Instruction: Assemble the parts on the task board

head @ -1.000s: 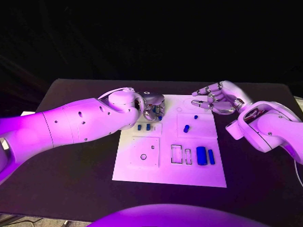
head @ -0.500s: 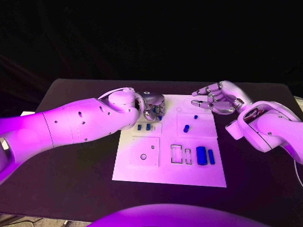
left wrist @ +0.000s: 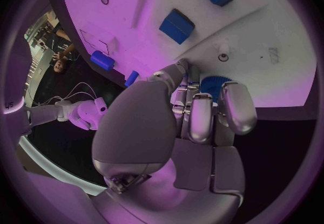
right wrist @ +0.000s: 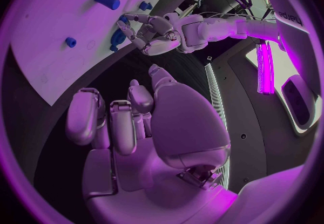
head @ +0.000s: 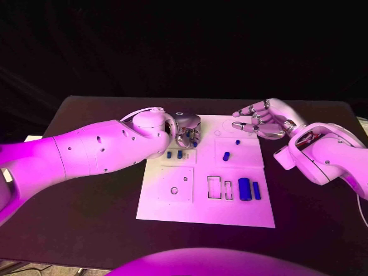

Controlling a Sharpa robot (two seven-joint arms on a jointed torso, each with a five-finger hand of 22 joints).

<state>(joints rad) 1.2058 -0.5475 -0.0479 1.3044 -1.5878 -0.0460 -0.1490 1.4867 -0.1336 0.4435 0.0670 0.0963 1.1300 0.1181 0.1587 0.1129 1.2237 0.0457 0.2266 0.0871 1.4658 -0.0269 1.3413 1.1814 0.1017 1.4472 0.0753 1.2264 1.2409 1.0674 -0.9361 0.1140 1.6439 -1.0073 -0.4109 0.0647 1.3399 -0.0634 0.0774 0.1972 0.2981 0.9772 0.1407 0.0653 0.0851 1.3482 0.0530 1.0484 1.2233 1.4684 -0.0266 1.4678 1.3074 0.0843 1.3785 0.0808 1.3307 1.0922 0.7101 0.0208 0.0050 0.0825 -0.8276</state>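
White board flat on the dark surface, with both robot hands at its far end. Scattered over it, blue pieces. Right at the fingertips of the left robot hand, at the board's far left corner: one blue piece, half hidden behind the fingers. Just beyond that hand, toward the robot's body: two small blue blocks side by side. Between the two robot hands and a little nearer the body: a short blue peg, with a tiny blue bit close by. Well away from both hands, near the board's near right corner: two long blue bars lying next to each other, beside two outlined slots.

Left robot hand bent down onto the board, fingers curled in close together over the hidden piece; cannot tell whether pinching it or only touching it.

Right robot hand raised over the board's far right edge, fingers loosely bent and spread apart, nothing in them, clear of every piece.
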